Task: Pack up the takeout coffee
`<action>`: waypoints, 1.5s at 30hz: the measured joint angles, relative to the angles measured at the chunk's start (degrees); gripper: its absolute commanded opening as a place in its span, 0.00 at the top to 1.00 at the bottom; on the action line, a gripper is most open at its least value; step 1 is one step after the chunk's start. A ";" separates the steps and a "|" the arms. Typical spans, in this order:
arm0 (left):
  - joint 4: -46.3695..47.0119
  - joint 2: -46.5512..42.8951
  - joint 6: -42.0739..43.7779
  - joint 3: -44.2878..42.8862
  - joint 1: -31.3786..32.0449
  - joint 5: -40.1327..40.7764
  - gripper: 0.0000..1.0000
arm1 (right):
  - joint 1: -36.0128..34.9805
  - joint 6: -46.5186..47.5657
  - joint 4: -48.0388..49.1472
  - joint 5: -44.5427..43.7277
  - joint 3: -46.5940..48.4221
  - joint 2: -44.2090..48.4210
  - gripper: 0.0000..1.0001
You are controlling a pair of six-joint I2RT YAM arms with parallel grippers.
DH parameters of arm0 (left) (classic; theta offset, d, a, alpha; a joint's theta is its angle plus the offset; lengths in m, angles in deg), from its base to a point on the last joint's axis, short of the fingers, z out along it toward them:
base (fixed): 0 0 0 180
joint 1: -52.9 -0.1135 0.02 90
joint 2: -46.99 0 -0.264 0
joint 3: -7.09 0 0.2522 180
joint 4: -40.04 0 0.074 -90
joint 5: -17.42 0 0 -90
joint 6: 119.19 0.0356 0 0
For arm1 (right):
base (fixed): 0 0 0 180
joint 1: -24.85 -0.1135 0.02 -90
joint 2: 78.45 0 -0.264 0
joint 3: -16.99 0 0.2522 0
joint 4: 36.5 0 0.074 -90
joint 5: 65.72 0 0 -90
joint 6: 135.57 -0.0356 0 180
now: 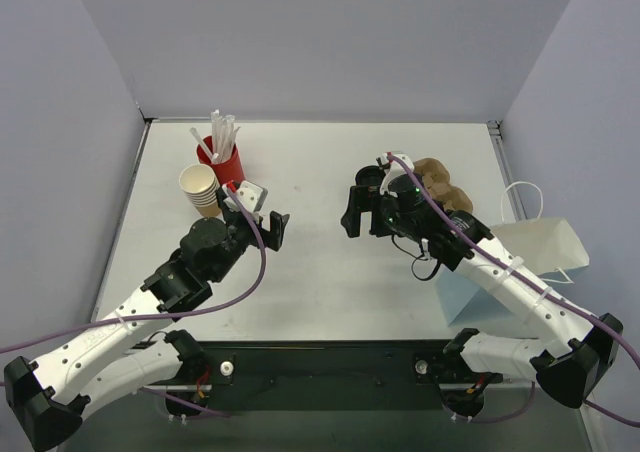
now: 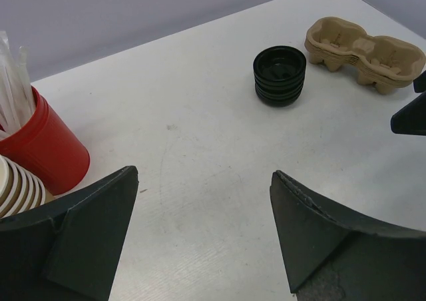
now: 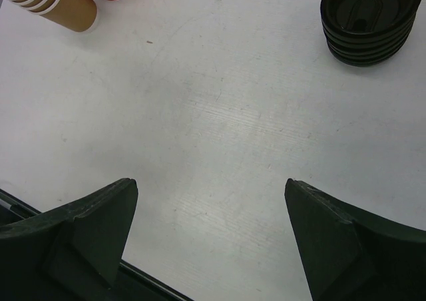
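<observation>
— Packed yet?
— No. Both spread wide, holding nothing: left gripper [image 2: 203, 176], right gripper [image 3: 211, 184], short of the lid stack [image 2: 279, 74].
— Any capped coffee?
— None in sight. Bag [image 1: 530, 244] nearer, right of the lid stack; bare cups [image 1: 200, 187] well left; carrier [image 2: 366, 53] close on its right. Capping, bagging left to do.

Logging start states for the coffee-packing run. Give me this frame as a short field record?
left gripper: open, empty
right gripper: open, empty
paper cups: stacked, lidless, left side
red cup: holds straws, beside paper cups
black lids: stacked, loose
cup carriers: tan, nested, beside lids
paper bag: white, right side
</observation>
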 measured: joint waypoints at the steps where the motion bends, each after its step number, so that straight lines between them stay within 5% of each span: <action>1: 0.02 0.00 0.00 0.00 0.00 0.00 0.10 | 0.00 -0.04 -0.26 -0.20 0.11 0.00 0.00; 13: -3.78 6.36 0.33 -3.67 -0.81 8.87 0.16 | -0.02 0.74 -3.06 2.03 0.59 2.27 0.00; 21: -18.62 20.81 -5.70 -24.17 -23.04 7.91 0.21 | -0.02 2.60 -3.28 7.26 -0.76 11.65 0.10; 28: -21.03 27.12 -6.25 -28.83 -30.99 5.73 0.34 | -0.02 3.91 -3.23 9.51 -1.73 13.99 0.18; 30: -21.09 29.33 -5.77 -28.83 -31.80 5.25 0.42 | -0.07 4.11 -3.23 10.12 -1.73 13.99 0.20; 45: -16.76 36.44 0.87 -26.21 -31.95 3.32 0.52 | -0.35 5.16 -2.80 11.65 -2.89 13.99 0.20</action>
